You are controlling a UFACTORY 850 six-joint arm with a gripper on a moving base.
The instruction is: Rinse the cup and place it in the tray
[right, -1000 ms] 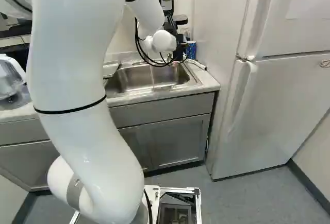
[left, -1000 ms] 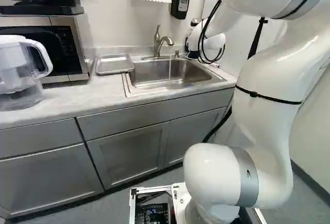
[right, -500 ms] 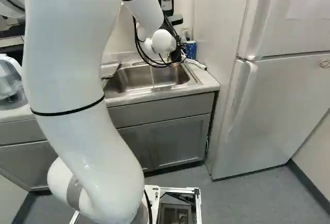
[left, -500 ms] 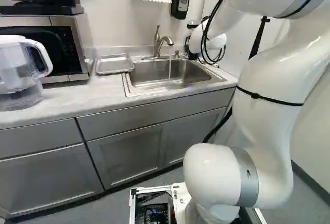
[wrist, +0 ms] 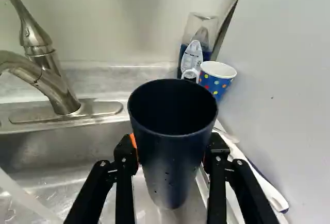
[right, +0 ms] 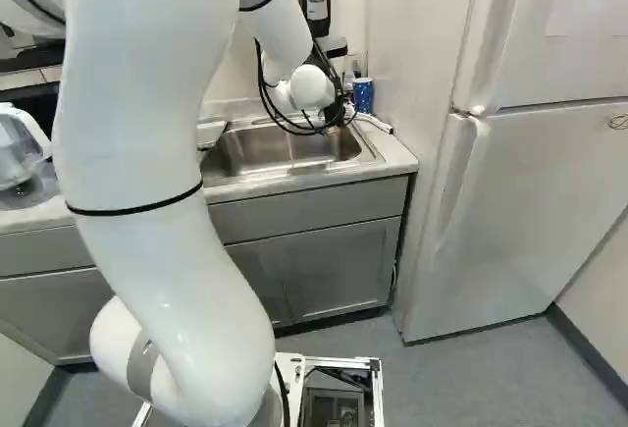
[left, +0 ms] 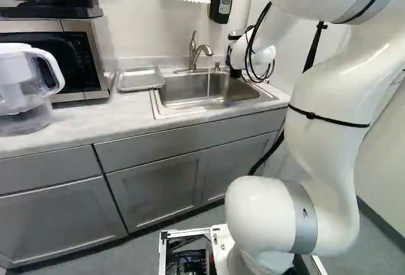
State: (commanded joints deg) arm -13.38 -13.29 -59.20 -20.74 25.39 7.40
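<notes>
Dark blue, the cup (wrist: 172,175) is clamped by the gripper (wrist: 170,149) over the sink (wrist: 56,144), mouth up; for a thorough rinse, it is best eased beneath the running water (wrist: 23,195), clear of the faucet (wrist: 64,92), then tipped.

So the tray (left: 140,80)'s on the counter (left: 95,121), between the microwave (left: 71,63) and sink (left: 218,105). Pitcher (left: 19,88)'s in front of the microwave, faucet (left: 193,55)'s behind the sink, paper cup (right: 364,96)'s near its back right corner, and the fridge (right: 520,221) stands right of the counter.
</notes>
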